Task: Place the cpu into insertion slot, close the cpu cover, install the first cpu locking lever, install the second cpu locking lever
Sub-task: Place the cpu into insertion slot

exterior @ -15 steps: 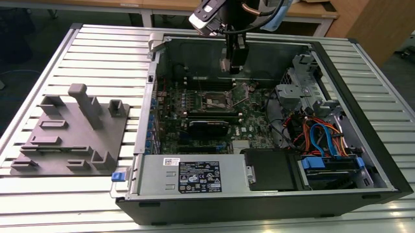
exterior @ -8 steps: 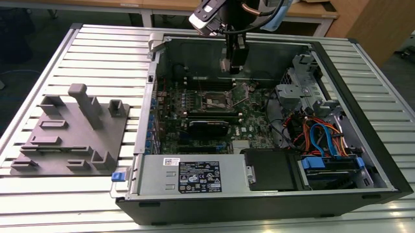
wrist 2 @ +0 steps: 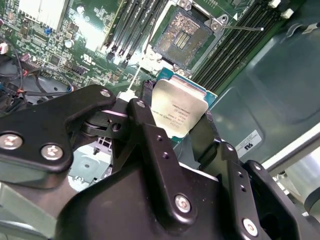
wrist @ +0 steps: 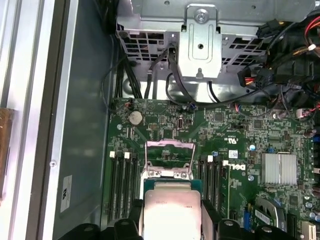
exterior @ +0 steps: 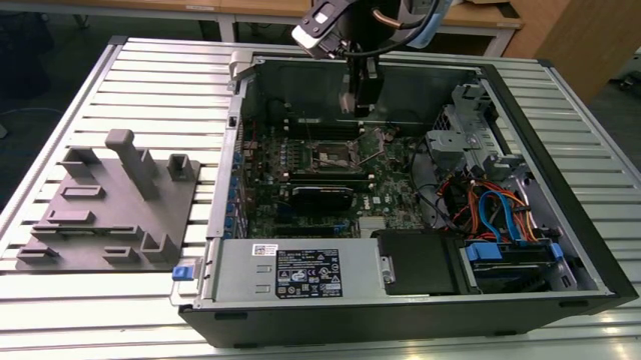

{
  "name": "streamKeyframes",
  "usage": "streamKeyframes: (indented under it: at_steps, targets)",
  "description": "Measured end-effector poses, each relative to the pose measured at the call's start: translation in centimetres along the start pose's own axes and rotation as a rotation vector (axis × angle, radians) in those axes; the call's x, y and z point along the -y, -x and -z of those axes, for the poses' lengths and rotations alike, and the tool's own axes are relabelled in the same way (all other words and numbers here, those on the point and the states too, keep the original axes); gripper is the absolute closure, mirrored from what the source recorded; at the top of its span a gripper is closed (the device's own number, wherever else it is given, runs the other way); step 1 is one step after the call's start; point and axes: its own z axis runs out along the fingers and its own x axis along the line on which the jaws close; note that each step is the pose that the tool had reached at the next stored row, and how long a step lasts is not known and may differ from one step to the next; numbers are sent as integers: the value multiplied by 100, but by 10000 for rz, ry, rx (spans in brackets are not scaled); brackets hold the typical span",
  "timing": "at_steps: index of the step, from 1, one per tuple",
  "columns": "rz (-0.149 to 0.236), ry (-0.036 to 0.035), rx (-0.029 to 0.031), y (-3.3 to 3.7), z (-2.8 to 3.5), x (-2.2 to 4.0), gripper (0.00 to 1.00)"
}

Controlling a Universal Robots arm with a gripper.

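Note:
In both wrist views my gripper (wrist 2: 181, 131) (wrist: 171, 225) is shut on the cpu (wrist 2: 179, 111) (wrist: 169, 212), a flat square chip with a dull silver top, its black fingers (wrist 2: 150, 135) pressing two opposite edges. The chip hangs above the motherboard, a short way from the insertion slot (wrist 2: 181, 34), which lies open with its gold contact field bare. The cpu cover (wrist: 169, 144), a thin silver frame with a square window, stands swung up at the slot's edge. A thin locking lever (wrist 2: 243, 28) sticks out beside the slot. In the exterior view the gripper (exterior: 359, 105) hangs inside the case above the slot (exterior: 335, 154).
The open computer case (exterior: 561, 150) rests on a slatted metal table (exterior: 150, 82). Long black memory slots (wrist 2: 230, 50) flank the socket. A drive cage (exterior: 470, 135), coloured cables (exterior: 496, 210) and a power supply (exterior: 290, 270) crowd the case. A grey fixture plate (exterior: 110, 217) sits at the exterior view's left.

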Motion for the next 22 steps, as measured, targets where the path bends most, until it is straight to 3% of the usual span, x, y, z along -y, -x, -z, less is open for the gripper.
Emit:
streamKeyframes:
  at_steps: [8, 16, 22]
  targets:
    - [114, 20, -9, -3, -141, 46, 46]
    - [-20, 23, 2, -67, -287, 74, 46]
    - [-21, 23, 4, -69, -392, 133, 46]
